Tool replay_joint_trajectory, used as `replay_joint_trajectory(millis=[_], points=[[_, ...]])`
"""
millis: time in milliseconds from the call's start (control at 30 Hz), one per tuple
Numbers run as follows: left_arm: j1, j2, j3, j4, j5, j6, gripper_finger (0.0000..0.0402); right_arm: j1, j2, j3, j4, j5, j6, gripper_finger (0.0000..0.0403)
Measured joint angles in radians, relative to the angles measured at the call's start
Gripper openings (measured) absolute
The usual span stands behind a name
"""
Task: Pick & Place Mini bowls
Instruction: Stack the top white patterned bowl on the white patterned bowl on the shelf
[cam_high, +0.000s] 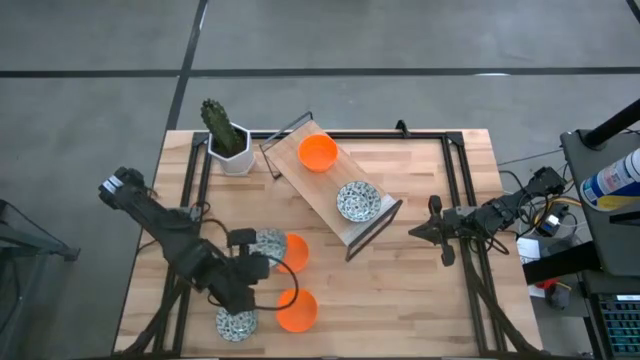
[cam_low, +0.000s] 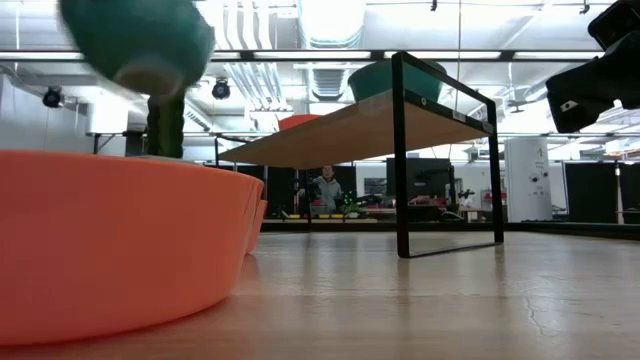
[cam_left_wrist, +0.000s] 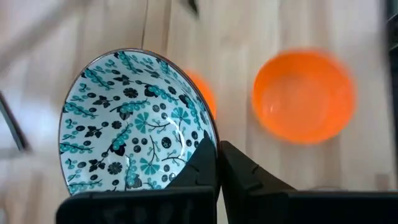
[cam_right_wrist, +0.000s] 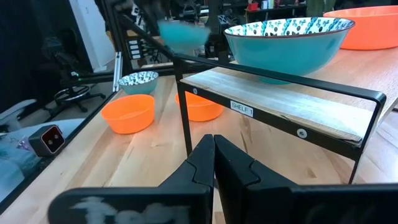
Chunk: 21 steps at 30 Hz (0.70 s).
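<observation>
A big workshop hall stretches behind the wooden desk (cam_high: 400, 290), with a person standing far off at the back (cam_low: 325, 188). On the desk sits a low shelf (cam_high: 325, 195) set at an angle, and it already carries two bowls: an orange bowl (cam_high: 318, 153) at the far end and a patterned bowl (cam_high: 357, 200) nearer the front. A cactus in a white pot (cam_high: 232, 150) stands just beside the shelf's far corner.

The left tool (cam_high: 252, 266) is over the near left part of the desk, clamped on the rim of another patterned bowl (cam_left_wrist: 134, 121), one finger inside and one outside; the bowl tilts in its grip and looks lifted off the wood. Beneath it sits a second orange bowl (cam_high: 294, 252), partly hidden. A third orange bowl (cam_high: 297, 309) and a last patterned bowl (cam_high: 237, 324) rest close together at the front edge.

The right tool (cam_high: 432, 231) waits just off the shelf's near end, its fingers pressed together with nothing between them.

This looks like the carrying step: bowl held, not yet set down. My guess is the shelf is the goal, so the next move calls for swinging the bowl over the open middle of the board, levelling it, and lowering it clear of its two neighbours and the frame before letting go.
</observation>
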Motion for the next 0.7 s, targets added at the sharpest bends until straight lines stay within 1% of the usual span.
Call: replay_joint_trajectory(millis=[100, 167, 300, 533, 700], points=[[0.0, 0.0, 0.089, -0.001, -0.046, 0.093, 0.0001, 0.0, 0.0, 0.0, 0.0, 0.0, 0.0, 0.0009], [0.005, 0.0, 0.144, 0.001, -0.058, 0.156, 0.0, 0.0, 0.0, 0.0, 0.0, 0.0, 0.0, 0.0009], [0.026, 0.011, 0.23, 0.007, -0.104, 0.302, 0.0, 0.0, 0.0, 0.0, 0.0, 0.0, 0.0, 0.0009], [0.128, 0.1, 0.36, 0.02, -0.092, 0.584, 0.0, 0.0, 0.0, 0.0, 0.0, 0.0, 0.0, 0.0009], [0.225, 0.196, 0.489, 0.021, -0.064, 0.758, 0.0, 0.0, 0.0, 0.0, 0.0, 0.0, 0.0, 0.0009]])
